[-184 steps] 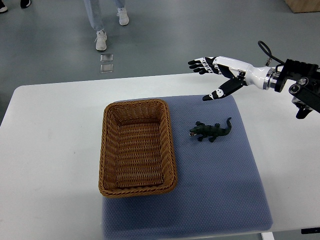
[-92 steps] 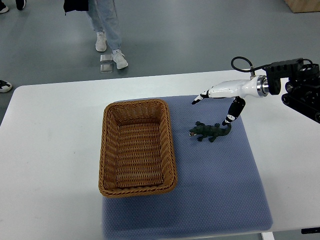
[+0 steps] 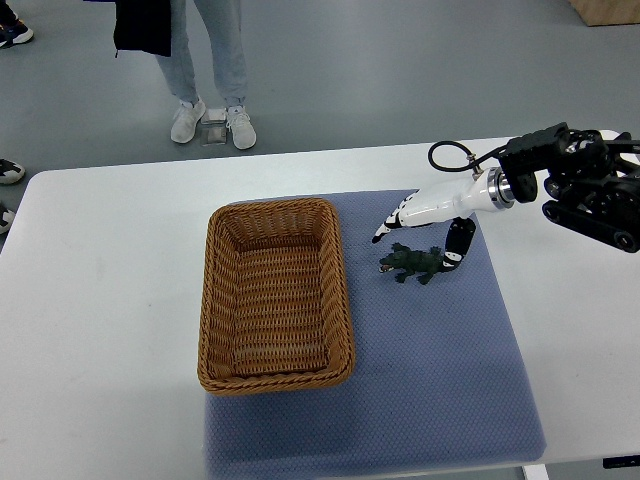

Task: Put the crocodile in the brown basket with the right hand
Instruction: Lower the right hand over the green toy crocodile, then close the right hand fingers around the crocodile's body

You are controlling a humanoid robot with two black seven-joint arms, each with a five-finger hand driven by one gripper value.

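Straddling the toy crocodile point(image 3: 414, 263), the right hand point(image 3: 425, 225) has its fingers spread apart, clamped on nothing; fingertips sit by the snout, thumb at the tail. One crocodile lies on the blue mat point(image 3: 440, 380), just right of the one brown wicker basket point(image 3: 275, 292), which holds nothing. My worry: such a slim toy could squirt sideways if the fingers pinch off-centre, or dangle and clip the basket rim. One person stands beyond the desk point(image 3: 100, 300).

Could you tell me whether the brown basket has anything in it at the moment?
Empty. The brown basket shows only bare wicker inside, and the crocodile lies on the blue mat to its right, under the right hand.
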